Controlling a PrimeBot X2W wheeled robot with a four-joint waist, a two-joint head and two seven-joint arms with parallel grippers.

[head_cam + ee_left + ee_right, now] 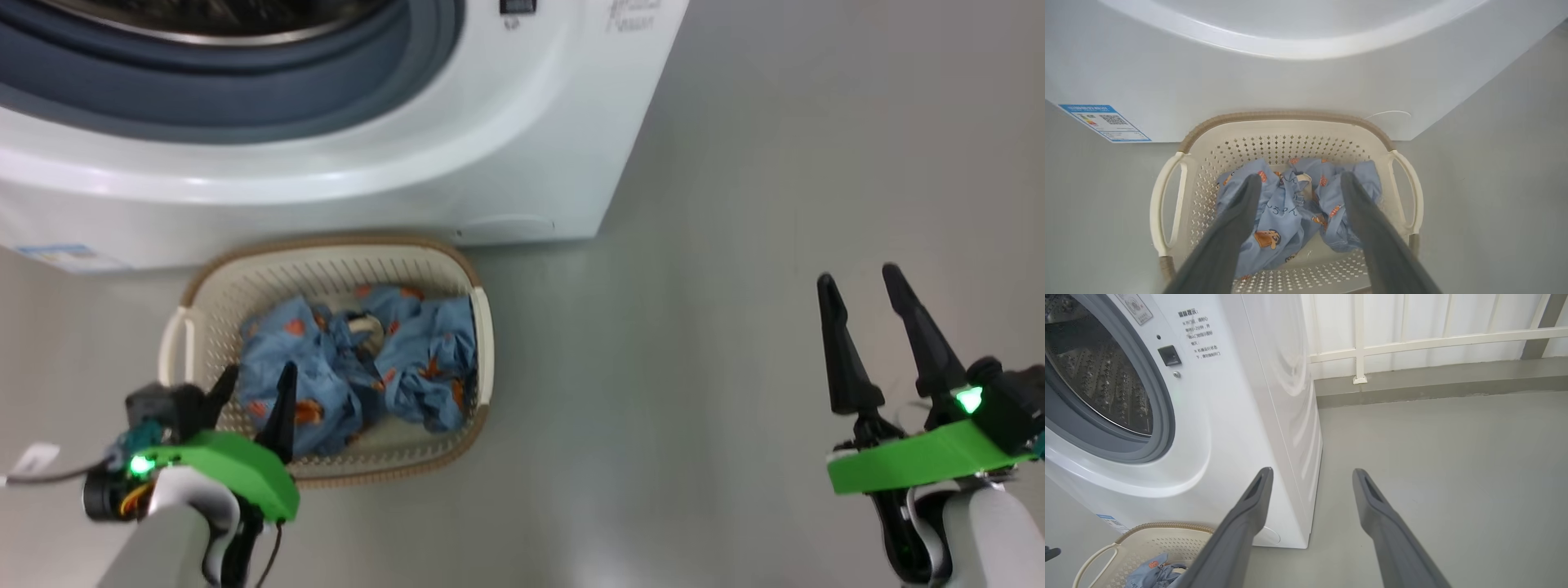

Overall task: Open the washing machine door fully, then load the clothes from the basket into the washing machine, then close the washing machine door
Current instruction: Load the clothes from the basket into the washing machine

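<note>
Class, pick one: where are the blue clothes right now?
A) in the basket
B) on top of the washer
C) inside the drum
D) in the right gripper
A: the clothes lie bundled inside the basket, which stands in front of the washing machine.

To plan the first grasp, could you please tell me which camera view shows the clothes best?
The left wrist view: the clothes lie close and centred in the basket. The head view shows them smaller; the right wrist view catches an edge.

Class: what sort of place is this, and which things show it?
Probably a laundry area, perhaps a balcony: a front-loading washing machine, a basket of clothes, and a white railing.
</note>
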